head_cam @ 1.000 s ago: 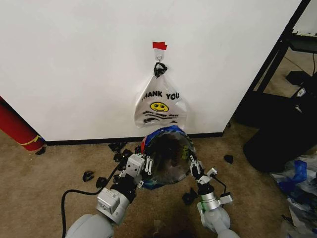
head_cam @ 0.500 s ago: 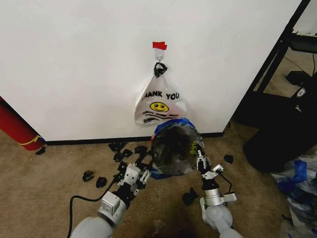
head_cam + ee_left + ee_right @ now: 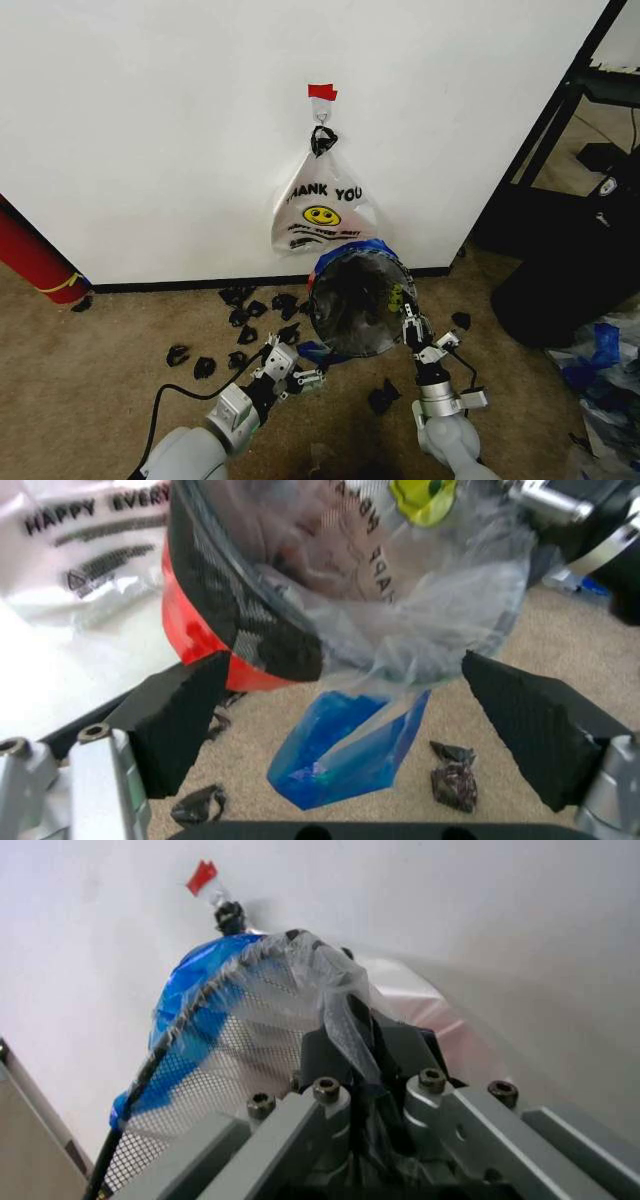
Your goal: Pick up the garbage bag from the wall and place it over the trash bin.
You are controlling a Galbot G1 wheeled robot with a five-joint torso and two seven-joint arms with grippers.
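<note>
The trash bin [image 3: 352,300], black mesh with a red base [image 3: 195,630], stands tilted by the wall [image 3: 150,120] with its mouth toward me. The garbage bag [image 3: 345,262], see-through with blue edges, lies over its rim and inside it. A blue handle [image 3: 345,754] hangs below the rim. My right gripper [image 3: 408,318] is shut on the bag's plastic at the bin's right rim [image 3: 355,1035]. My left gripper [image 3: 292,372] hovers open just short of the bin's left side, its black pads [image 3: 180,720] spread wide with nothing between them.
A white "THANK YOU" smiley bag [image 3: 322,210] hangs from a hook under red tape [image 3: 322,92]. Black scraps [image 3: 240,320] litter the carpet left of the bin. A big red cylinder [image 3: 35,260] stands far left, a black shelf [image 3: 560,150] and a dark bag right.
My left gripper has let go of the bin's left rim and drawn back toward me, open. The bin and my right gripper have shifted a little to the right.
</note>
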